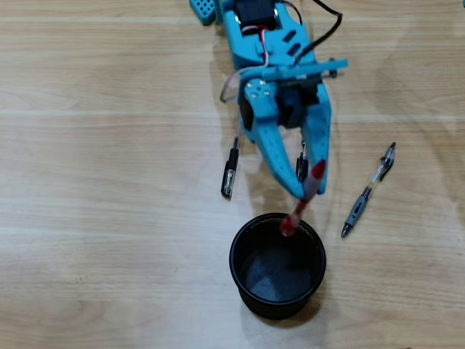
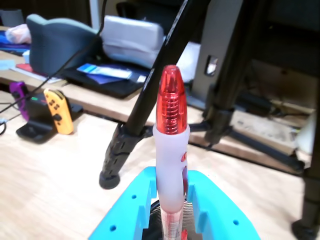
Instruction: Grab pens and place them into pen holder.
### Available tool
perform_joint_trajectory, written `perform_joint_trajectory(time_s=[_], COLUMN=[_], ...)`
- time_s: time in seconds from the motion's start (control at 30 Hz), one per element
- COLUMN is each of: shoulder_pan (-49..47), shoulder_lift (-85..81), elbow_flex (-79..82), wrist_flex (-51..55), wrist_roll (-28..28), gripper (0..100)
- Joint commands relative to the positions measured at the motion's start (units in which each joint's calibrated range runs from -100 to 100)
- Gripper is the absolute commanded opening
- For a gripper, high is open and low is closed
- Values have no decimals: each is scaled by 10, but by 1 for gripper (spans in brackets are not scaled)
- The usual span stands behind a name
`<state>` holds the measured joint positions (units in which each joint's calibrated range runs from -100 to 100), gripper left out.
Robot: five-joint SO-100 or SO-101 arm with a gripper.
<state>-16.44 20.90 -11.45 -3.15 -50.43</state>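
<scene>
My blue gripper (image 1: 309, 187) is shut on the red and clear pen (image 1: 299, 206), which slants down so its lower end sits just over the top rim of the black mesh pen holder (image 1: 237, 256). In the wrist view the red pen (image 2: 170, 135) stands up between the blue jaws of the gripper (image 2: 172, 176). Lying on the table are a black pen (image 1: 230, 171) left of the gripper, a second black pen (image 1: 301, 166) partly hidden under the fingers, and a clear pen with a grey section (image 1: 369, 190) to the right.
The arm's body (image 1: 265, 36) reaches in from the top edge, with wires beside it. In the wrist view, black tripod legs (image 2: 125, 135) stand on the wooden table ahead, and a game controller dock (image 2: 45, 112) sits far left.
</scene>
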Motion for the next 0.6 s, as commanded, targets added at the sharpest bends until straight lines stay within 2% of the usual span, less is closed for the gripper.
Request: perform_joint_trajectory(time_s=[0.0,0.27,0.43,0.57], shoulder_pan=[-3,-3,-3,-3], shoulder_lift=[14,49,46,44], elbow_flex=[-5,11,43,42], wrist_flex=[-21,-21,-20,-18], wrist_roll=[-5,-15,-31,-27], gripper=[2,3,15,14])
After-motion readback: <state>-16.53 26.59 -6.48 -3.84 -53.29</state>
